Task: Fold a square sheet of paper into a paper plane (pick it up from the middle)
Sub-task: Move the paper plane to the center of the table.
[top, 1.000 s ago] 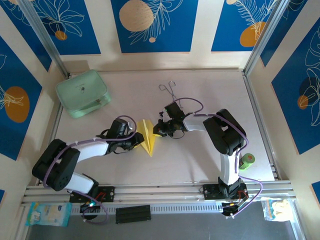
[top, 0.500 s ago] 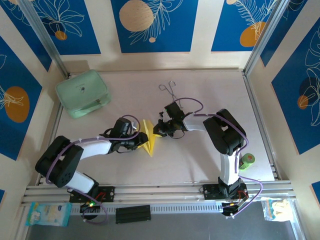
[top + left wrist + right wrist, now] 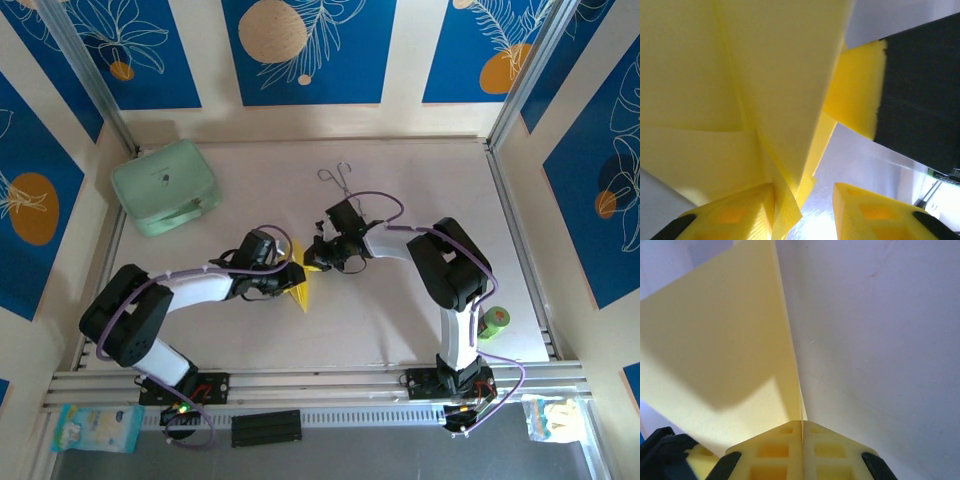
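Observation:
The square sheet of paper (image 3: 299,288) is folded into a narrow yellow wedge at the table's middle, its point toward the near edge. My right gripper (image 3: 318,258) is shut on its right flap; in the right wrist view the paper (image 3: 725,355) rises from between the closed fingers of that gripper (image 3: 802,423). My left gripper (image 3: 287,276) sits at the wedge's left side. In the left wrist view this gripper (image 3: 802,194) is open, with a folded edge of the paper (image 3: 785,210) lying against the left finger (image 3: 735,215). The right gripper's pad (image 3: 857,90) shows beyond.
A mint-green case (image 3: 165,186) lies at the back left. Thin metal tongs (image 3: 338,180) lie behind the right gripper. A green roll (image 3: 494,322) stands by the right rail. The right arm's elbow (image 3: 455,262) bulks over the right half.
My left gripper has slid right, from beside the wedge onto its left side. The right gripper has kept its grip and barely moved.

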Controlling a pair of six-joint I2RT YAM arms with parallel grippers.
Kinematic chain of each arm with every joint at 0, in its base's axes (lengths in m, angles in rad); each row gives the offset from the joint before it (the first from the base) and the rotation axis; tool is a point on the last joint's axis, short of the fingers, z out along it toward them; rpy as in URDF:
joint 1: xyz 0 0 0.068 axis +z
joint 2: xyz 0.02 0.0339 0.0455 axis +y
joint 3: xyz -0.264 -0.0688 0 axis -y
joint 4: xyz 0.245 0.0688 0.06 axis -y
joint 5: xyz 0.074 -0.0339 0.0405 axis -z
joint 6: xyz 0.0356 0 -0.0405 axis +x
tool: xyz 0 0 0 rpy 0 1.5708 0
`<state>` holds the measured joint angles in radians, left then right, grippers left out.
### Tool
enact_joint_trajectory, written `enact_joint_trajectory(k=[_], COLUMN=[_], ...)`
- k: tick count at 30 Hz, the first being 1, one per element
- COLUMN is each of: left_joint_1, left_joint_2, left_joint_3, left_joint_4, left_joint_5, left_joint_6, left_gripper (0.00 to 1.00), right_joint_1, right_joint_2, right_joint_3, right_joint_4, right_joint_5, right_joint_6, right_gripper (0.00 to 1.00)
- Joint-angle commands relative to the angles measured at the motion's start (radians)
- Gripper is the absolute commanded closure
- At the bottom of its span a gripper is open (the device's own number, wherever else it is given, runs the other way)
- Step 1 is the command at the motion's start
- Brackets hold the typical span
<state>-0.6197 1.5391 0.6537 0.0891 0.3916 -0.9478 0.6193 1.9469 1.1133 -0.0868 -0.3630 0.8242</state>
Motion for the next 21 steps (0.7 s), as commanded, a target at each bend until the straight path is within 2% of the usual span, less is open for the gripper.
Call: enact_joint_trajectory(k=[1, 21], left_joint_1=[-0.015, -0.025], left_joint_2=[0.012, 0.013], left_joint_3=[0.023, 0.05], left_joint_4=[-0.044, -0.137], left_joint_5=[-0.022, -0.094], left_joint_6=[0.028, 0.021], left_gripper=[0.64, 0.64], right_joint_1=[0.016, 0.044], right_joint_2=[-0.038, -0.032], right_joint_3=[0.028, 0.078], right_joint_4=[-0.062, -0.135], right_joint_5=[-0.004, 0.038], right_joint_6=[0.018, 0.006], right_gripper=[0.98, 0.98])
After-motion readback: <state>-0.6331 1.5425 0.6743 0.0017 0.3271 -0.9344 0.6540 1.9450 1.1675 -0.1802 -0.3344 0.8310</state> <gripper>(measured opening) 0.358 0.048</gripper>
